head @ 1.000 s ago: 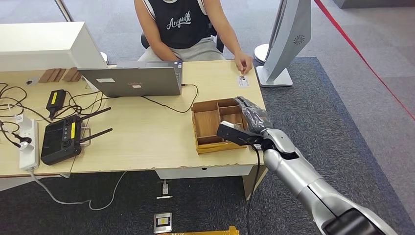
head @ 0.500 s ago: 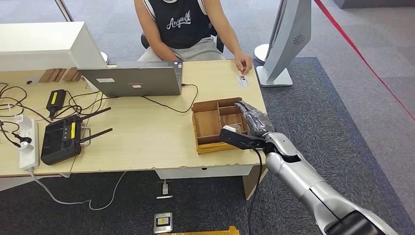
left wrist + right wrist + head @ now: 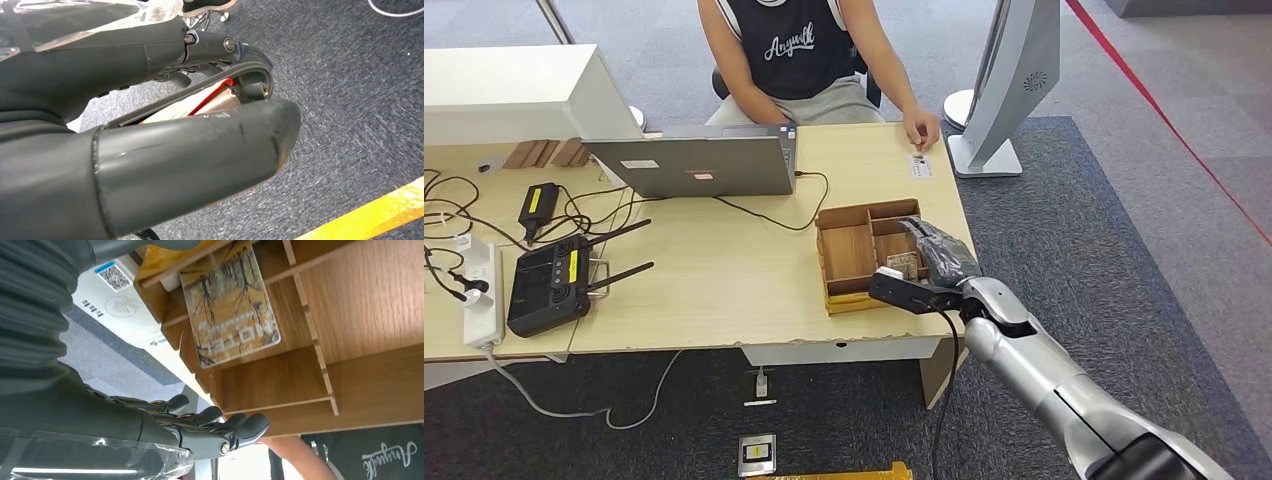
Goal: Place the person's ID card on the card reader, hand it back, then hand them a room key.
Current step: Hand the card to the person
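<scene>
Over the wooden organiser tray on the bench: right hand with fingers spread, holding nothing. Just inward of those fingers, hotel room key card lying across a tray divider, long axis across the fingers' reach. Left hand hanging over carpet, well apart; grip impossible to judge. Right hand clearly nearer.

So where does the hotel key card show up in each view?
Head view: the hotel key card lies in the wooden tray, on its right side, just ahead of the right hand.
Right wrist view: the card lies across a tray divider, its HOTEL print upside down.
Left wrist view: not in it.
Shared landmark: the wooden tray.
</scene>
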`<state>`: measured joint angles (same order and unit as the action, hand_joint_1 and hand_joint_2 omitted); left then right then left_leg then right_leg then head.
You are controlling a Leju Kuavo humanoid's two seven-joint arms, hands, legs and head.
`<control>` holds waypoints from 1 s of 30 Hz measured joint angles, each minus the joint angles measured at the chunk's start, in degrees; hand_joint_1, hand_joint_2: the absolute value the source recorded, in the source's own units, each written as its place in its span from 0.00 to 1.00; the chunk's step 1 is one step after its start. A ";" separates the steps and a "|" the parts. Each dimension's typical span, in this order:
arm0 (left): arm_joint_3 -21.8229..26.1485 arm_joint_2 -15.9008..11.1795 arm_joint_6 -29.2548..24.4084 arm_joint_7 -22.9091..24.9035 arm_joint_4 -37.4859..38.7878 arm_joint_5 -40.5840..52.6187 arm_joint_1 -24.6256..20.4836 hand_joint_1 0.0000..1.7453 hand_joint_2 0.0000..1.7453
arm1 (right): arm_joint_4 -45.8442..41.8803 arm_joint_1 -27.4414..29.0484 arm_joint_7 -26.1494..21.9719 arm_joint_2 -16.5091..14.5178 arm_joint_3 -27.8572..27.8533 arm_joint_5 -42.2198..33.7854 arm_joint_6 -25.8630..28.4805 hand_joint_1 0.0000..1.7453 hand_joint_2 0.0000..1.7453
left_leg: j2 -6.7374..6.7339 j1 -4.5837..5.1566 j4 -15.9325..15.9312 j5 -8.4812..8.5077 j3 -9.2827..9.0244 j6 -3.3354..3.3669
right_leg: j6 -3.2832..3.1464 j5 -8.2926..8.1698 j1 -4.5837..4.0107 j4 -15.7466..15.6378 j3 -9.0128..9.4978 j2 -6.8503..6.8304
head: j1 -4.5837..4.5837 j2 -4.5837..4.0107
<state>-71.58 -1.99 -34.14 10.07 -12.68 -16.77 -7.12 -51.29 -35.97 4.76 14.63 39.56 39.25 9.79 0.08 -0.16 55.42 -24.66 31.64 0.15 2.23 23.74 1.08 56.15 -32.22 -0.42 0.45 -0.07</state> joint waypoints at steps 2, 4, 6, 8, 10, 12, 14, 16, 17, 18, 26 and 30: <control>0.00 0.00 -0.02 -0.01 0.00 0.03 0.00 0.00 0.00 | 0.07 0.02 0.00 -0.02 0.08 0.01 -0.14 0.00 1.00 | 0.00 0.00 0.00 0.00 0.00 0.00 | 0.00 0.00 0.00 0.00 0.00 0.00 | 0.00 0.00; 0.00 0.00 -0.10 -0.02 0.00 0.09 0.00 0.00 0.00 | 0.17 0.13 0.00 -0.04 0.26 0.01 -0.37 0.00 1.00 | 0.00 0.00 0.00 0.00 0.00 0.00 | 0.00 0.00 0.00 0.00 0.00 0.00 | 0.01 0.00; 0.00 0.00 -0.32 -0.01 0.00 0.15 0.00 0.00 0.00 | 0.37 0.45 0.00 -0.08 0.73 0.14 -1.22 0.06 1.00 | 0.00 0.00 0.00 0.00 0.00 0.00 | 0.00 0.00 0.00 0.00 0.00 0.00 | 0.01 0.00; 0.00 -0.03 -0.50 0.00 0.00 0.36 -0.01 0.00 0.00 | 0.51 0.73 0.10 -0.13 1.33 0.36 -2.44 0.42 1.00 | 0.00 0.00 0.00 0.00 0.00 0.00 | 0.00 0.00 0.00 0.00 0.00 0.00 | 0.01 0.00; 0.00 -0.13 -0.53 -0.01 0.00 0.73 -0.01 0.00 0.00 | 0.51 0.95 0.52 -0.11 1.66 0.44 -3.09 0.76 1.00 | 0.00 0.00 0.00 0.00 -0.01 0.00 | 0.00 0.00 0.00 0.00 0.00 0.00 | 0.01 0.00; 0.00 -0.22 -0.58 -0.02 0.00 0.96 -0.01 0.00 0.00 | 0.50 1.14 0.95 -0.06 1.73 0.46 -3.20 0.74 1.00 | 0.00 0.00 0.00 0.00 -0.01 0.00 | 0.00 0.00 0.00 0.00 0.00 0.00 | 0.01 0.00; 0.00 -0.25 -0.64 -0.02 0.00 1.00 -0.01 0.00 0.00 | 0.50 1.22 1.20 -0.05 1.73 0.50 -3.15 0.65 1.00 | 0.00 0.00 0.00 0.00 -0.01 0.00 | 0.00 0.00 0.00 0.00 0.01 0.00 | 0.01 0.00; 0.00 -0.26 -0.66 -0.02 0.00 1.02 -0.01 0.00 0.00 | 0.50 1.26 1.40 -0.06 1.74 0.55 -3.04 0.64 1.00 | 0.00 0.00 0.00 0.00 -0.01 0.00 | 0.00 0.00 0.00 0.00 0.01 0.00 | 0.01 0.00; 0.00 -0.27 -0.66 -0.02 0.00 1.03 -0.01 0.00 0.00 | 0.50 1.28 1.46 -0.06 1.75 0.57 -2.99 0.65 1.00 | 0.00 0.00 0.00 0.00 0.00 0.00 | 0.00 0.00 0.00 0.00 0.01 0.00 | 0.01 0.00; 0.00 -0.28 -0.66 -0.02 0.00 1.05 0.00 0.00 0.00 | 0.50 1.30 1.48 -0.07 1.77 0.58 -2.96 0.66 1.00 | 0.00 0.00 0.00 0.00 0.00 0.00 | 0.00 0.00 0.00 0.00 0.01 0.00 | 0.01 0.00; 0.00 -0.31 -0.73 0.03 0.00 1.13 -0.01 0.00 0.00 | 1.08 1.26 1.50 -0.28 2.22 0.60 -2.46 0.63 1.00 | 0.00 0.00 0.00 0.00 0.01 0.00 | 0.00 0.00 0.00 0.00 0.01 0.00 | 0.01 0.00; 0.00 -0.31 -1.23 0.56 0.00 1.32 -0.01 0.00 0.00 | 1.58 1.18 1.50 -0.51 2.50 0.60 -2.17 0.90 1.00 | 0.00 0.00 0.00 0.00 0.01 0.00 | 0.00 0.00 0.00 0.00 0.01 0.00 | 0.01 0.00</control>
<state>-71.58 -2.29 -35.37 10.63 -12.68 -15.45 -7.13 -49.71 -34.79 6.26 14.12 42.05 39.85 7.62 0.08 -0.17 55.42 -24.66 31.65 0.15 2.23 23.74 1.08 56.16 -32.21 -0.42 0.46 -0.07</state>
